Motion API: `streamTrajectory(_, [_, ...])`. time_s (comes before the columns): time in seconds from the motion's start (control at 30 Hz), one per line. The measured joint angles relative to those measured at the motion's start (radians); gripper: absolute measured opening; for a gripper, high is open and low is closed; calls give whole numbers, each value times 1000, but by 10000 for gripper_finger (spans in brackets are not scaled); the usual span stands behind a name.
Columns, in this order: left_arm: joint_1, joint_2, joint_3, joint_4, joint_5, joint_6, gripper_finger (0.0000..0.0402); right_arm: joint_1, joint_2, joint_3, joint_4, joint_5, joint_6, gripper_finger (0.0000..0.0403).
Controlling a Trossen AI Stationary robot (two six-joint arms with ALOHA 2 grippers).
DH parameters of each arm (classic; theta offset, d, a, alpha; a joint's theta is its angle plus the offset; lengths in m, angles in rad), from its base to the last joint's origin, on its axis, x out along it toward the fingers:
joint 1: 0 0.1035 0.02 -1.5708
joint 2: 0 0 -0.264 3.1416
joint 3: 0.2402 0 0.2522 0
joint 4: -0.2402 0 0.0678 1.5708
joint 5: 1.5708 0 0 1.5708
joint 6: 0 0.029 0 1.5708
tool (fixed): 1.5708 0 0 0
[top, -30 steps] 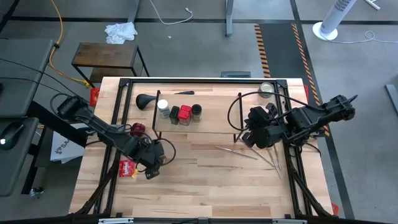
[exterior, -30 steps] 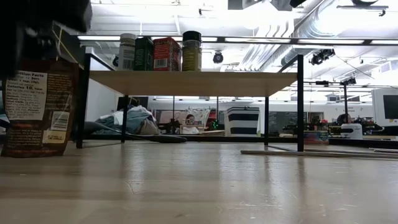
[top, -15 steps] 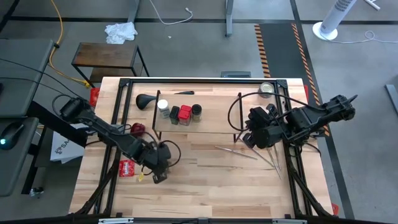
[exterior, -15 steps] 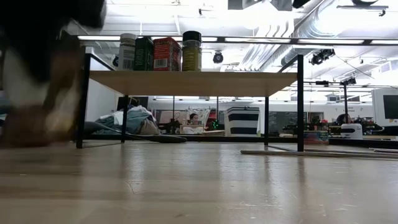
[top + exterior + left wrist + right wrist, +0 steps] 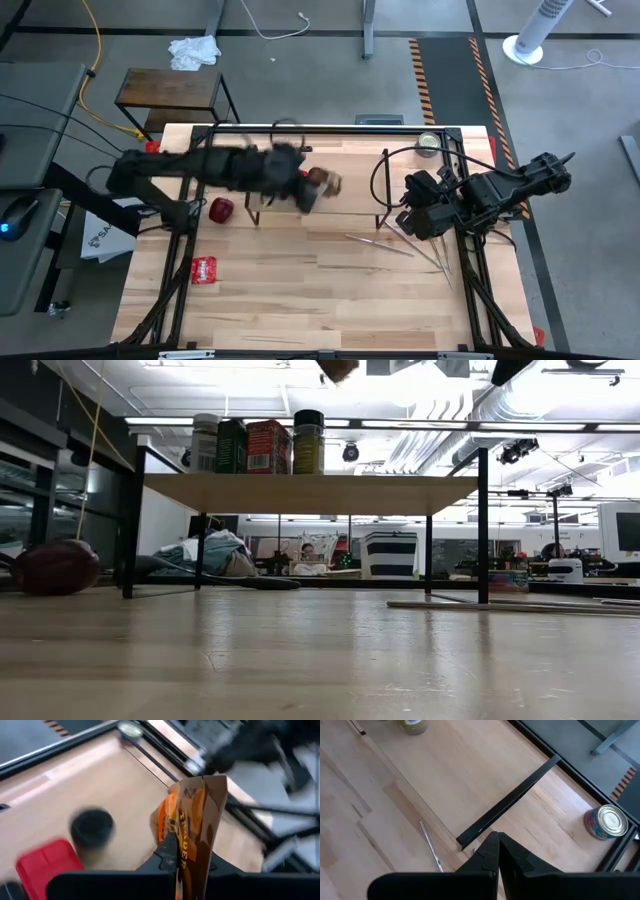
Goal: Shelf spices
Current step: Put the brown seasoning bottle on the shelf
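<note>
The shelf stands at the table's far middle, and its board carries several spice jars in a row near its left end. My left gripper hovers above those jars, shut on a brown-and-orange spice pouch. In the left wrist view a black-capped jar and a red-capped one show below it. My right gripper waits shut over the table, just right of the shelf's right end frame. My left gripper pinches one end of the pouch between its two fingers. The rest of the pouch sticks out past the fingertips toward the table's right. It is lifted clear, above the shelf board and the jars; its tip shows at the low view's top edge.
A flat red packet lies near the table's left front. A round dark-red thing lies left of the shelf. A round silver tin stands at the far right. Thin metal rods lie on the table right of middle.
My left gripper has taken hold of the pouch, which stood on the table near the left front. It has lifted the pouch clear and swung it fast toward the far edge and the right, ending above the shelf's jars. The right arm has kept still.
</note>
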Motion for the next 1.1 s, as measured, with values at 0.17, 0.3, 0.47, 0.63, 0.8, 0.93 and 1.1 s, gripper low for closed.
streamTrajectory(0.17, [114, 119, 115, -40, 55, -68, 1, 0, 0, 0, -2, 1, 19, 0])
streamTrajectory(0.3, [127, 216, 187, -43, 87, -81, 1, 0, 0, 0, -9, 1, 23, 0])
streamTrajectory(0.47, [126, 295, 253, -92, 96, -82, 1, 0, 0, 0, -12, 1, 23, 0])
streamTrajectory(0.63, [128, 323, 257, -140, 43, -110, 0, 0, -1, 0, -13, 2, 23, 0])
streamTrajectory(0.8, [129, 318, 258, -156, 4, -126, 0, 0, -1, 0, -13, 1, 23, 0])
streamTrajectory(0.93, [129, 317, 258, -158, 31, -112, 3, 0, -1, 0, -13, 1, 23, 0])
streamTrajectory(1.1, [127, 317, 258, -170, 22, -91, 29, 0, -1, 0, -13, 1, 29, 0])
